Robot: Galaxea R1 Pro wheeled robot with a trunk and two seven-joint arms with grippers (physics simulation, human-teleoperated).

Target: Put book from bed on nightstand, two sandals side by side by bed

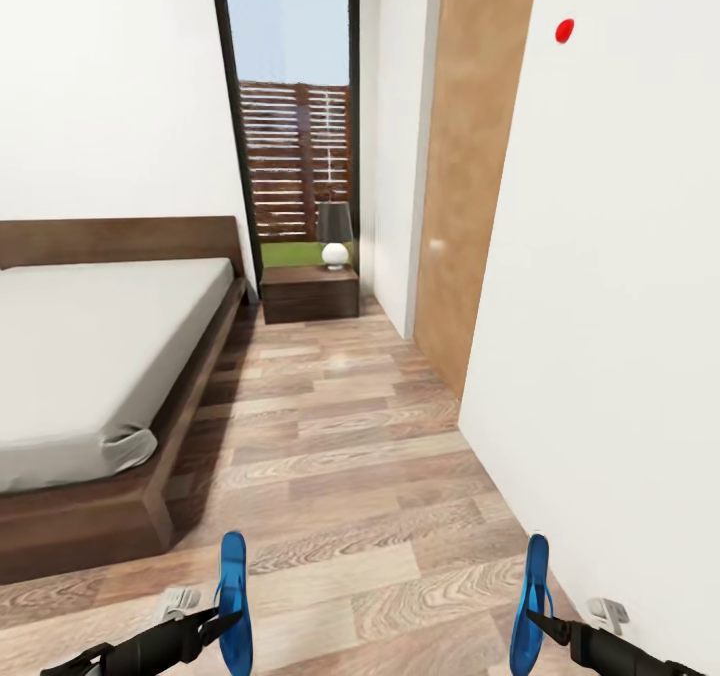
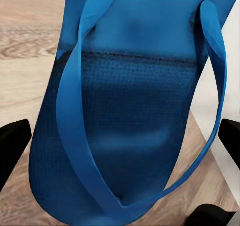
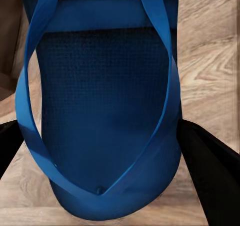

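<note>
Both bright blue sandals are held up on edge above the wood floor. My left gripper (image 1: 228, 621) is shut on one sandal (image 1: 234, 601) at the lower left of the head view; close up, that sandal (image 2: 130, 116) sits between the black fingers (image 2: 12, 143). My right gripper (image 1: 532, 618) is shut on the other sandal (image 1: 529, 606), whose sole and straps (image 3: 107, 110) show in the right wrist view. The bed (image 1: 90, 351), pale grey mattress on a dark wood frame, lies at the left. A nightstand (image 1: 308, 292) stands beyond its head end. The book is out of view.
A lamp (image 1: 335, 234) with a dark shade stands on the nightstand before the tall window (image 1: 295, 106). A brown door (image 1: 470, 166) and a white wall (image 1: 610, 306) run along the right. A wood-plank aisle (image 1: 340, 446) lies between bed and wall.
</note>
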